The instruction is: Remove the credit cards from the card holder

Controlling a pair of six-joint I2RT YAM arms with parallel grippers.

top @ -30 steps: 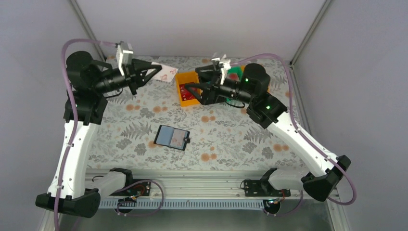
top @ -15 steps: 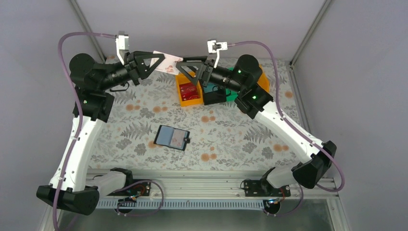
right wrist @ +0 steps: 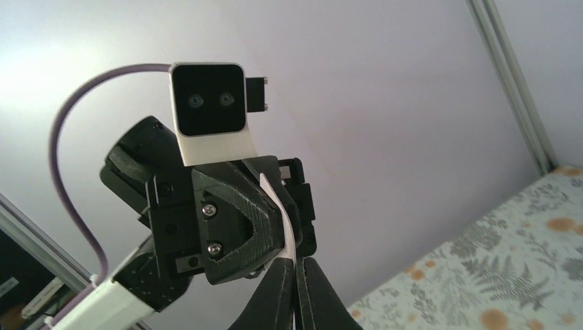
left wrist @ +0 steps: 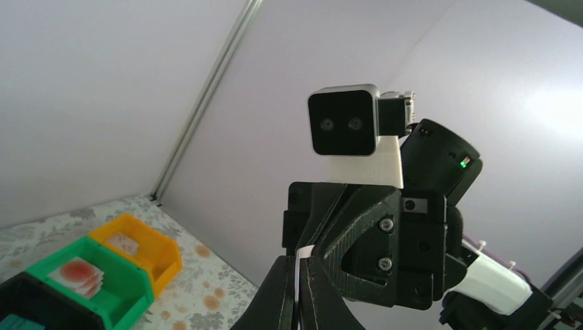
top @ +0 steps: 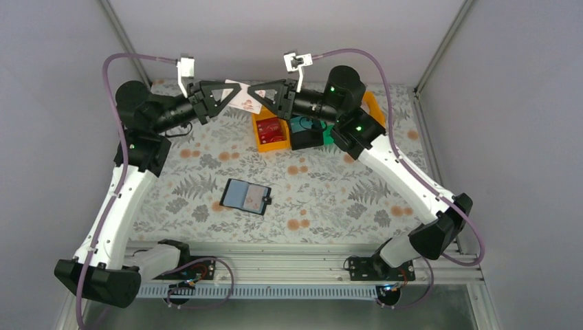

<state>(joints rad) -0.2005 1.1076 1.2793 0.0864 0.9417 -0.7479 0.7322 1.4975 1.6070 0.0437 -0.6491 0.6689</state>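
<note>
Item: card holder (top: pixel 246 196) lay open flat, long axis left-right, midway between arms. Left gripper (top: pixel 237 90) and right gripper (top: pixel 255 93) met tip to tip well beyond card holder. Both were clamped on one white card (top: pixel 245 104), likely a credit card.

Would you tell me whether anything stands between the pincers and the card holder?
Nothing visible does. The card holder lies open on the table, well apart from the orange bin. However, the left pincer and right pincer, raised at the far end, both seem shut on a white card.
</note>
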